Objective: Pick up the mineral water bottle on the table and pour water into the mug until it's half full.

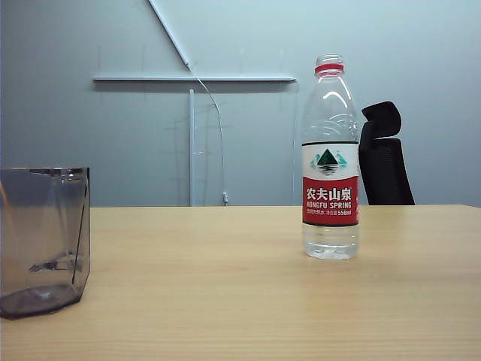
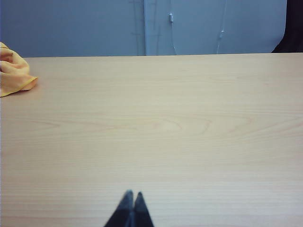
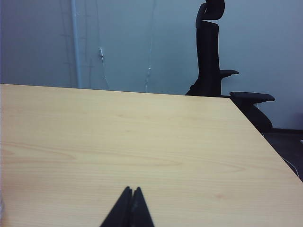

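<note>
We see a matt wood-grain table (image 1: 225, 301), a glossy clear plastic mineral water bottle (image 1: 330, 158), a smoky transparent mug (image 1: 43, 241), and soft orange cloth (image 2: 14, 75).

"NONGFU SPRING" on the bottle label (image 1: 330, 192)

Rear wall (image 1: 248, 37): plain pale blue-grey, thin cables hanging. Black high-backed office chair (image 3: 210, 52) with armrests, beyond the far edge. Dark floor (image 3: 289, 146). Even, soft light.

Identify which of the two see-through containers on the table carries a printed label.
The tall clear plastic bottle with the red neck ring: it has a red-and-white label. The squat smoky-grey faceted mug is plain.
</note>
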Tool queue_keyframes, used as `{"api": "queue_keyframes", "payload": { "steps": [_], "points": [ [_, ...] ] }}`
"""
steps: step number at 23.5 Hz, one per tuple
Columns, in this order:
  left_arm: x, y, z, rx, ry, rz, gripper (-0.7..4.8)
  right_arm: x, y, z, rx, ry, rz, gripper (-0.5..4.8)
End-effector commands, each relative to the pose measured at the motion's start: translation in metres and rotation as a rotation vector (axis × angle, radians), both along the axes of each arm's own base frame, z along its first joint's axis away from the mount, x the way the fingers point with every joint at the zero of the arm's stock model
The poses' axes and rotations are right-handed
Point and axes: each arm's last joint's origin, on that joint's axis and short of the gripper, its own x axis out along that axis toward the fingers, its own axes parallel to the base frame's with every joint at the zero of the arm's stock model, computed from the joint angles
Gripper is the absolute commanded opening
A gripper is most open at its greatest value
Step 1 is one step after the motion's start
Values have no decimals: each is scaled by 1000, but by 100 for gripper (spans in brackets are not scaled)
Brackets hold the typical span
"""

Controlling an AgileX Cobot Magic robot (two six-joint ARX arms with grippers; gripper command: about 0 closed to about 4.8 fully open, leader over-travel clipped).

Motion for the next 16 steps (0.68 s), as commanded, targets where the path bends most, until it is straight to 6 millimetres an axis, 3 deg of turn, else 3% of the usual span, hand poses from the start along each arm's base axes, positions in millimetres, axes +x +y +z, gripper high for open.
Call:
{"api": "queue_keyframes", "payload": {
  "steps": [1,11,16],
  "points": [
    [0,0,1,-4,-6,2,-2,0,0,0,-3,-15,0,-6],
    [0,0,1,-4,-6,0,-2,0,0,0,5,-16,2,-6],
    [0,-8,0,-1,15,-81,-2,0,2,2,149,-29,84,-6]
  ]
}}
